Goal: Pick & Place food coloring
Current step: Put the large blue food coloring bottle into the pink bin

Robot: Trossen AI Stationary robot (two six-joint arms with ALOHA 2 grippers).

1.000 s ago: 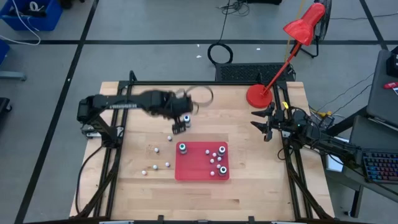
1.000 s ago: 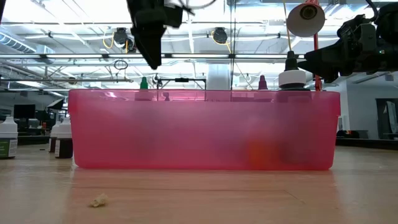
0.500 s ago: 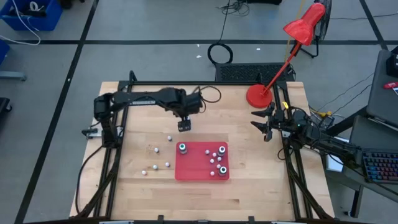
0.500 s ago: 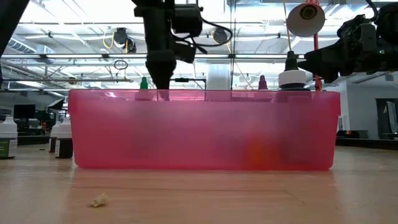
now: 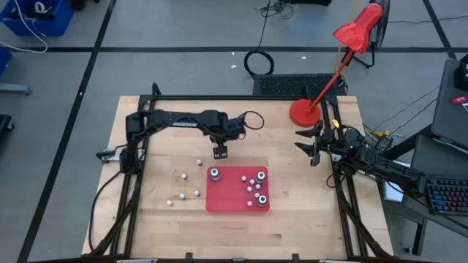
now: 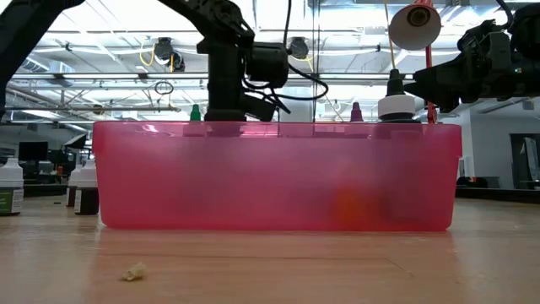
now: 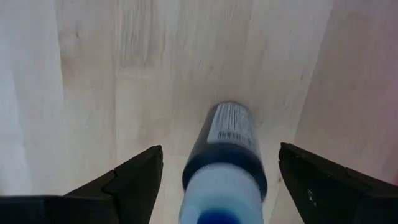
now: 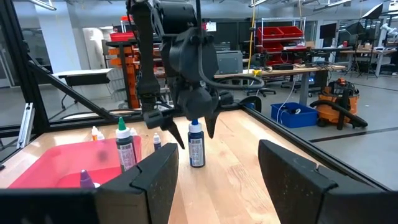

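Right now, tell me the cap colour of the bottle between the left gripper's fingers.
Blue. The bottle has a blue tip on a whitish top, clearest in the left wrist view.

Overhead, table-level, two wrist views (close).

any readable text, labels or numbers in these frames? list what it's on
No text can be read.
Blue-capped food coloring bottle, between the open left hand's fingers: a white label patch, apparently barcode lines, print too blurred.
Same bottle in the right wrist view: label too small.
Green-capped bottle in the red bin: label too small.
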